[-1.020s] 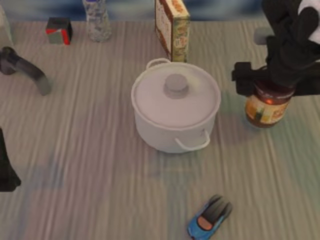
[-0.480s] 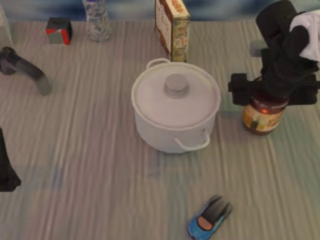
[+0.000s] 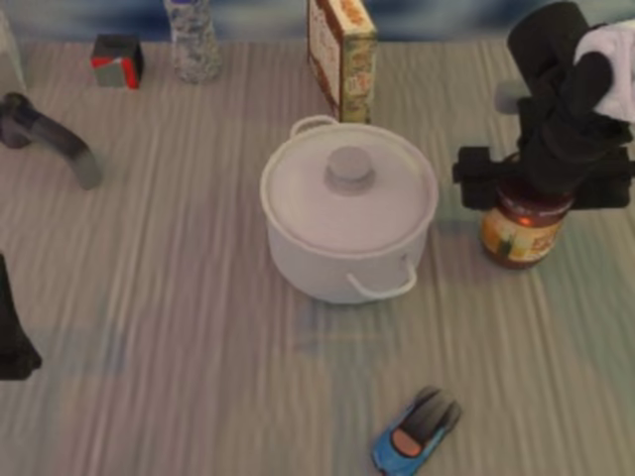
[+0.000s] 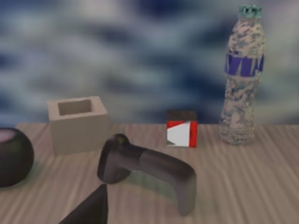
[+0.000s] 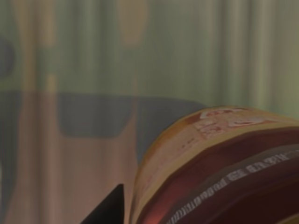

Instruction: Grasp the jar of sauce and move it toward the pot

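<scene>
The jar of sauce (image 3: 518,230), glass with dark red-brown contents and a yellow-orange label, stands just right of the pot (image 3: 347,213). A narrow gap separates the two. My right gripper (image 3: 544,178) comes down over the jar's top and is shut on it, hiding the lid. In the right wrist view the jar (image 5: 219,163) fills the near corner beside one dark fingertip (image 5: 110,210). The pot is large, white and lidded, with a grey knob and two loop handles. My left gripper (image 3: 12,337) is parked at the table's left edge, open and holding nothing.
Along the back stand a cereal box (image 3: 342,55), a clear speckled bottle (image 3: 193,40) and a red-black cube (image 3: 117,59). A dark handheld scanner (image 3: 50,139) lies at the left. A blue toy car (image 3: 417,431) sits near the front. A tan open box (image 4: 77,123) shows in the left wrist view.
My right gripper and the jar shifted a little left toward the pot, with almost all of that in the first half second. The left arm stayed still.
</scene>
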### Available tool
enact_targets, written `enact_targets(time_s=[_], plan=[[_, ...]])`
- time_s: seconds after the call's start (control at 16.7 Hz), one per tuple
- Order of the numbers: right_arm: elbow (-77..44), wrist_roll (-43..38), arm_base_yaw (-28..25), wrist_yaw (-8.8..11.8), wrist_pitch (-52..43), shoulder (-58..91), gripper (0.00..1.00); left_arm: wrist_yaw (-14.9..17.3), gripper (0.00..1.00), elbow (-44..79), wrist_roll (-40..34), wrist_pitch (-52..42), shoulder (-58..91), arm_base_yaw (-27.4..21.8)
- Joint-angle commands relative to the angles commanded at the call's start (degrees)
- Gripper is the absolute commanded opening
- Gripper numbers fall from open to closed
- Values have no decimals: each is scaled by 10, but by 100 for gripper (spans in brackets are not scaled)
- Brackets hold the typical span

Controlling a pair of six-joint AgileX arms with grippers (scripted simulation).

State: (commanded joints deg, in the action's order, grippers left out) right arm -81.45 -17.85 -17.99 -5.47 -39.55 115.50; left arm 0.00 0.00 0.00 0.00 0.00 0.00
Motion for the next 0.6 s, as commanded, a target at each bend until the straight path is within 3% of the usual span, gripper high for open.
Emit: enact_targets(time_s=[0.24, 0.6], plan=[[0, 0, 0, 0, 0, 0, 98, 0, 100, 0, 0, 0, 0, 0], [0, 0, 0, 0, 0, 0, 100, 0, 100, 0, 0, 0, 0, 0]])
